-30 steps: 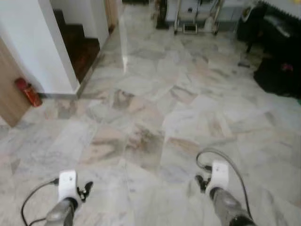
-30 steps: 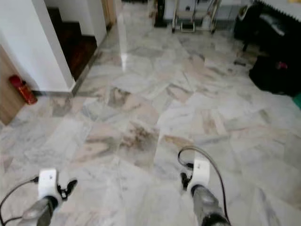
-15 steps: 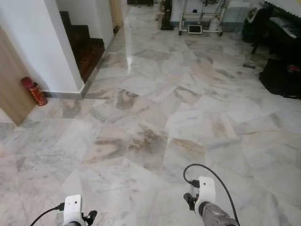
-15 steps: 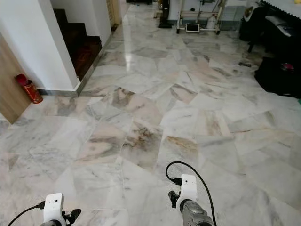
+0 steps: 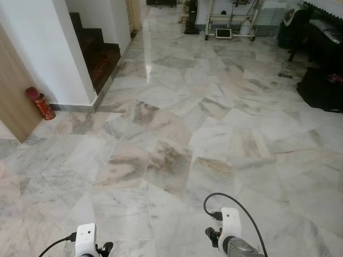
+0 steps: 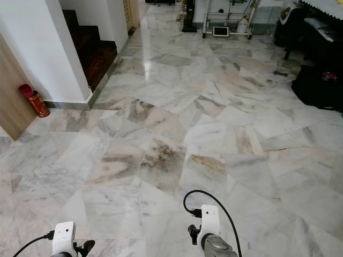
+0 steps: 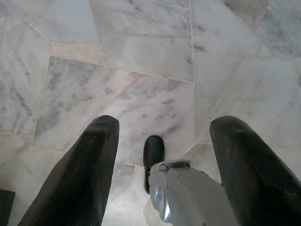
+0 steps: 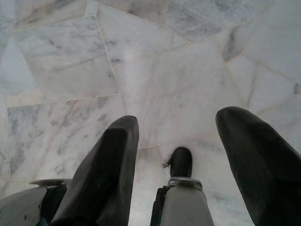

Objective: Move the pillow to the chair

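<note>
Here, left gripper (image 7: 162, 141) and right gripper (image 8: 176, 136) hang low over the marble floor (image 5: 177, 134), fingers spread apart, holding nothing. Far left: red extinguisher (image 5: 40, 103) by the wooden panel (image 5: 13, 101), dark stairs (image 5: 96, 51) beyond. Pillow and chair: cannot tell where.

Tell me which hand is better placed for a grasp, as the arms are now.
Right, but only slightly. The left hand and the right hand both hang open and empty over the floor, so they are nearly equal. In the eye views the right arm reaches a little further forward.
</note>
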Controlling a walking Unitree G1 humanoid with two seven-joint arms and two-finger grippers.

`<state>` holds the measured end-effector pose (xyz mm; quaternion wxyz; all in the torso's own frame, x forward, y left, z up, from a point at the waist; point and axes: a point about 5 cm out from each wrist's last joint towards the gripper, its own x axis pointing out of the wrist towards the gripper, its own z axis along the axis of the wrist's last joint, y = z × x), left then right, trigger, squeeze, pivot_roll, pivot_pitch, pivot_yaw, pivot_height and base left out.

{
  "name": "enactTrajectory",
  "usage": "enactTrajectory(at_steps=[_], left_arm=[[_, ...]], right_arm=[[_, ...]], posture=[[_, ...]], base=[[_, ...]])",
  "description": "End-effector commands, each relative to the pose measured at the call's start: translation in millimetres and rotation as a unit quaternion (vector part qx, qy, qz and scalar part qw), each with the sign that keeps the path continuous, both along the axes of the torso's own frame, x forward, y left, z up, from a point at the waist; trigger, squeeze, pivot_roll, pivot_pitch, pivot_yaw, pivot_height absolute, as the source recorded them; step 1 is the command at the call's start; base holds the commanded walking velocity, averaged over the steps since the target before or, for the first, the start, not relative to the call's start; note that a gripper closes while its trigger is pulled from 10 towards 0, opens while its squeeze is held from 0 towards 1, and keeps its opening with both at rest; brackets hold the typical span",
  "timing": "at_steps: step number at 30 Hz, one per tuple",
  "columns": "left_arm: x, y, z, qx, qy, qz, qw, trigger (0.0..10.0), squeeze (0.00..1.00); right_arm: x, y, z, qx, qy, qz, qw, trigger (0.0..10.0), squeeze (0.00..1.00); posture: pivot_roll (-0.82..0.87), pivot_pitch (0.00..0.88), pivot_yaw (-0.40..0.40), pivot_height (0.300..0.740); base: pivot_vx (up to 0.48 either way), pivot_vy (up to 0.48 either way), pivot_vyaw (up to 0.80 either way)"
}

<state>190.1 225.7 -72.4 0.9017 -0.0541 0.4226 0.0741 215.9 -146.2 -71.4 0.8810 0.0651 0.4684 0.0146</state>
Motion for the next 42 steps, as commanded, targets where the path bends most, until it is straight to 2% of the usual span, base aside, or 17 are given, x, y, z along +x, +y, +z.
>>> enactTrajectory(at_steps=[1, 17, 24, 42], left_arm=[[-0.2, 1.8, -0.2, 0.008, 0.009, -0.003, 1.000, 10.0, 0.00], [-1.2, 0.8, -1.3, 0.013, 0.017, -0.001, 1.000, 10.0, 0.00], [0.4, -1.1, -1.0, 0.017, 0.017, -0.012, 1.000, 10.0, 0.00], [2.8, -0.6, 0.1, 0.015, 0.015, 0.002, 1.000, 10.0, 0.00]], right_arm=[[1.7, 2.5, 1.0, -0.001, -0.004, 0.012, 1.000, 10.0, 0.00], [11.0, 6.4, 6.6, -0.003, -0.018, 0.026, 0.999, 10.0, 0.00], [10.2, 6.7, 6.1, -0.005, -0.015, 0.036, 0.999, 10.0, 0.00], [11.5, 5.3, 6.9, -0.011, -0.016, 0.037, 0.999, 10.0, 0.00]], posture=[[0.04, 0.000, 0.001, 0.740], [0.07, 0.000, -0.013, 0.740], [0.08, 0.000, -0.026, 0.740], [0.07, 0.000, -0.028, 0.740]], base=[[0.000, 0.000, 0.00], [0.000, 0.000, 0.71], [0.000, 0.000, 0.80], [0.000, 0.000, 0.80]])
